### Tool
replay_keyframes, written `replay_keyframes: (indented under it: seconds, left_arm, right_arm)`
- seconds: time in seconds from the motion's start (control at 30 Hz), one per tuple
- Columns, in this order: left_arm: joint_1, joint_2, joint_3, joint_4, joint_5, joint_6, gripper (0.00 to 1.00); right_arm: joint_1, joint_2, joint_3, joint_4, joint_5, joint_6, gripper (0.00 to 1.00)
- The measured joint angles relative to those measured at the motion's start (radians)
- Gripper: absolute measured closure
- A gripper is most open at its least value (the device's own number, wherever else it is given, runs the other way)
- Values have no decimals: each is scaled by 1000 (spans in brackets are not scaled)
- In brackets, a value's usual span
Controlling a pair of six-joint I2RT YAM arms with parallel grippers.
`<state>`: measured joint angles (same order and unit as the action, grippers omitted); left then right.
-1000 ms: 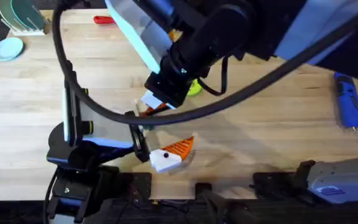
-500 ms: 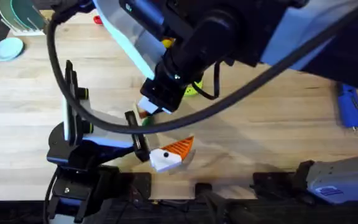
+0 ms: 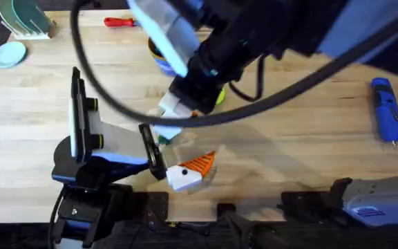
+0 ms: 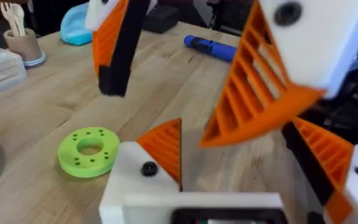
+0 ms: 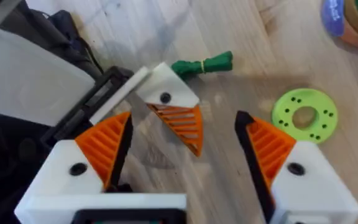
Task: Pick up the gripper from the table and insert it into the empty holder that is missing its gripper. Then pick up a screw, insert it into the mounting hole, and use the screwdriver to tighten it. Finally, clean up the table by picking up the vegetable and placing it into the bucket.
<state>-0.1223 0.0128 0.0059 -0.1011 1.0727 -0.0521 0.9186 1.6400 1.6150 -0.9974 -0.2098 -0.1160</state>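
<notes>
The wooden table (image 3: 302,131) carries the work. The right arm reaches across the middle, large and dark under the overhead camera, its right gripper (image 5: 185,149) hanging above the table near the centre with its orange-padded fingers (image 5: 104,146) spread apart and nothing between them. The left arm lies low along the near edge; the left gripper (image 3: 185,173) sits close to the table surface, a white block bearing an orange ribbed finger (image 3: 199,163); it is open. The blue screwdriver (image 3: 387,111) lies flat at the far right of the table, well apart from both grippers. The bucket (image 3: 159,57) stands on the far side of the table, mostly hidden behind the right arm. A lime-green disc with holes (image 5: 304,115) lies flat on the wood near the bucket. The vegetable (image 5: 202,64), a dark green bundle, lies on the table just beyond the left gripper's white block, between it and the disc.
</notes>
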Motion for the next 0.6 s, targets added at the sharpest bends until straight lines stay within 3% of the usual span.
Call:
replay_keyframes:
  seconds: [0.33, 0.47, 0.6]
  left_arm:
    - [0, 0, 0, 0, 1, 0, 8]
    - [0, 0, 0, 0, 1, 0, 8]
    - [0, 0, 0, 0, 1, 0, 8]
  right_arm:
    - [-198, -228, 21, -147, 1, 0, 10]
    - [-214, -285, -4, -148, 0, 0, 10]
    - [-215, -373, -103, -106, -19, 0, 8]
